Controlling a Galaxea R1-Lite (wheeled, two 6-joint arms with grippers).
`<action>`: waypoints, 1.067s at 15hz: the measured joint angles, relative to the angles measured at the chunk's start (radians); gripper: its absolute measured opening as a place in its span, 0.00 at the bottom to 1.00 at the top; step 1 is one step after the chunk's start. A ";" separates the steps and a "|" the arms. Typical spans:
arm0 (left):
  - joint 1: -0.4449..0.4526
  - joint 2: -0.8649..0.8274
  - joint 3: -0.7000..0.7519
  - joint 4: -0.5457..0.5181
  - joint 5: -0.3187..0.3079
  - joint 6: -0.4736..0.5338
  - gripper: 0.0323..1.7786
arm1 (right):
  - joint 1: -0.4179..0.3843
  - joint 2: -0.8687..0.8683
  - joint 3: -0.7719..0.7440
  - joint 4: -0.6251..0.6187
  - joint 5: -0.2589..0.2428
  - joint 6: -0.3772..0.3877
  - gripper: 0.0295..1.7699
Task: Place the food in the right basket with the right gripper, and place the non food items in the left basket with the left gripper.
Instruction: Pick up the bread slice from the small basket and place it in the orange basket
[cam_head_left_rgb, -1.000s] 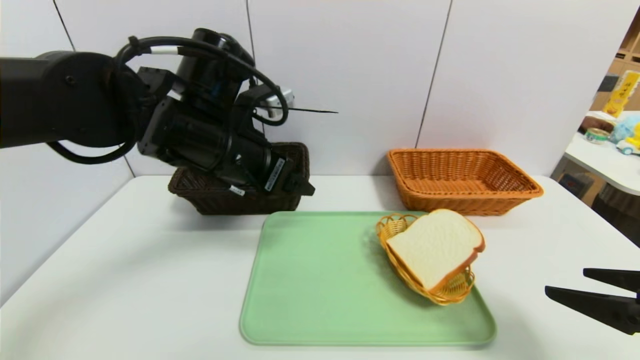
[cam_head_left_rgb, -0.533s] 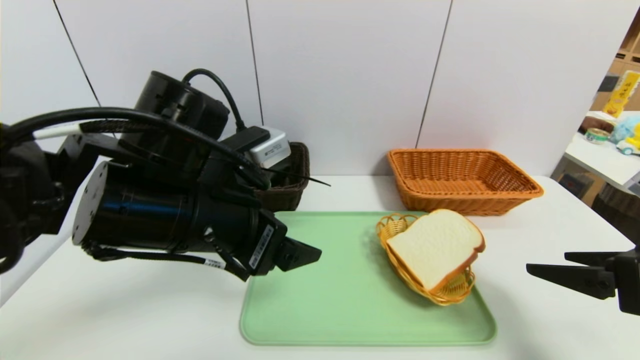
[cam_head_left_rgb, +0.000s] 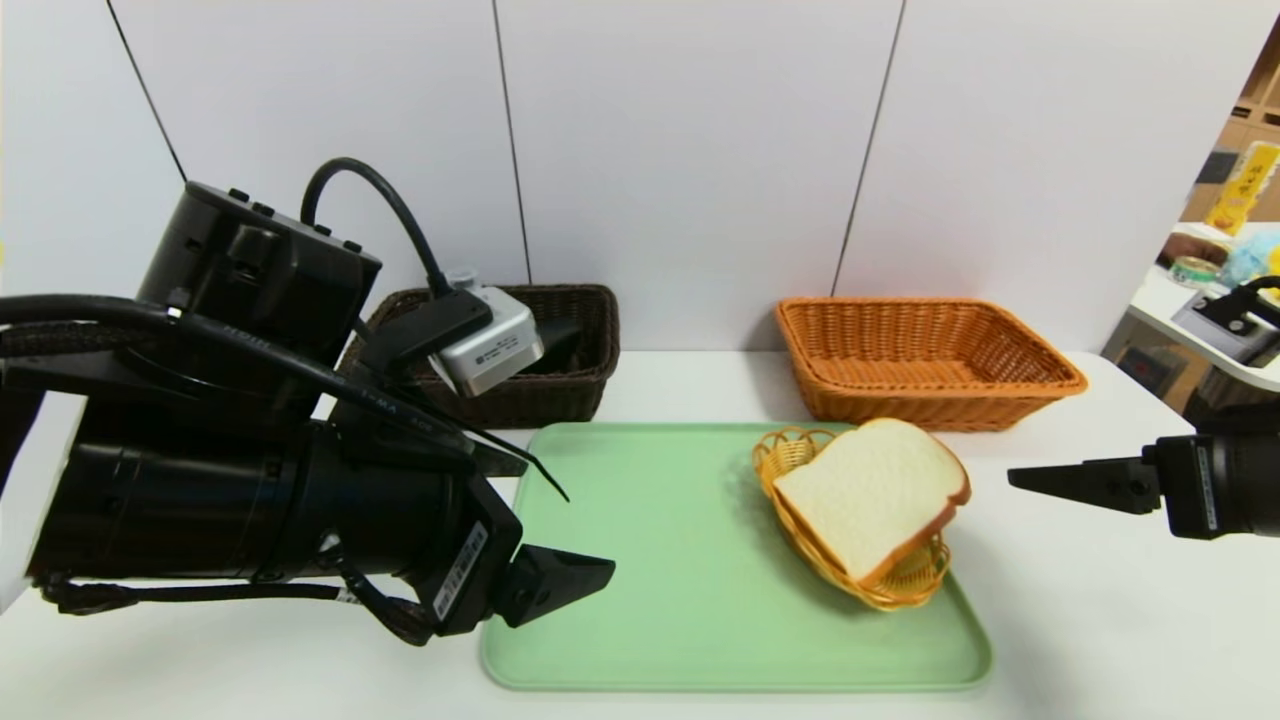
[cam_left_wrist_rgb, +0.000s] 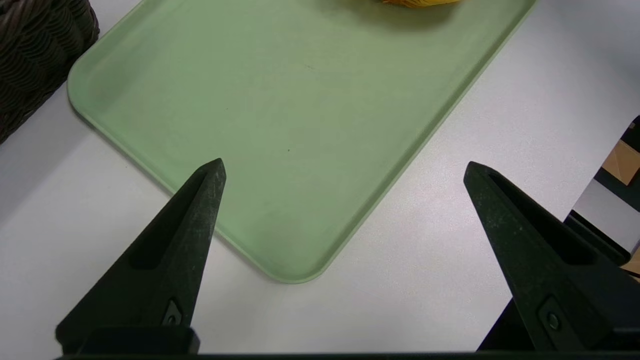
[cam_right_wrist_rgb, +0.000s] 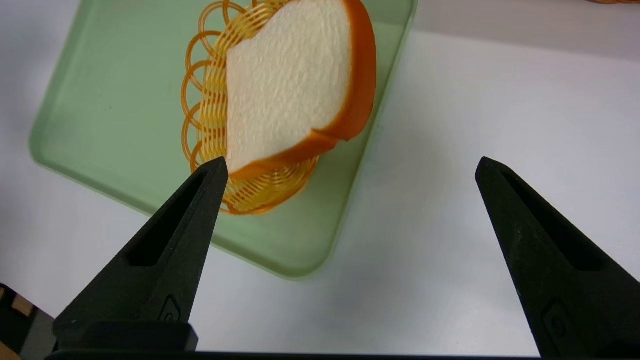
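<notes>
The food, a thick slice of white bread (cam_head_left_rgb: 868, 492) (cam_right_wrist_rgb: 290, 85), lies on a small yellow wicker dish (cam_head_left_rgb: 790, 450) at the right of a green tray (cam_head_left_rgb: 640, 560). Right of the tray, above the table, my right gripper (cam_head_left_rgb: 1030, 478) (cam_right_wrist_rgb: 350, 165) is open, pointing at the bread from a short distance. My left gripper (cam_head_left_rgb: 575, 577) (cam_left_wrist_rgb: 345, 167) hangs open and empty over the tray's near left corner. The orange-tan right basket (cam_head_left_rgb: 925, 360) stands behind the bread. The dark brown left basket (cam_head_left_rgb: 570, 380) stands at the back left. The arm hides most of its inside and the non food items.
The left arm's bulk and its grey camera box (cam_head_left_rgb: 490, 345) fill the left foreground. A corner of the dark basket (cam_left_wrist_rgb: 40, 60) shows in the left wrist view. A side table with clutter (cam_head_left_rgb: 1215, 270) stands at the far right.
My left arm has pulled back from over the left basket and moved to the tray's near left corner. My right gripper has moved left toward the bread.
</notes>
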 joint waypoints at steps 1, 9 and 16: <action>0.000 -0.006 0.007 0.001 0.000 0.000 0.95 | 0.002 0.028 -0.023 -0.001 0.022 0.025 0.97; 0.001 -0.032 0.038 0.001 0.001 0.001 0.95 | 0.017 0.180 -0.102 0.009 0.071 0.043 0.97; 0.001 -0.033 0.052 0.000 0.003 0.004 0.95 | 0.048 0.277 -0.111 -0.003 0.169 0.063 0.97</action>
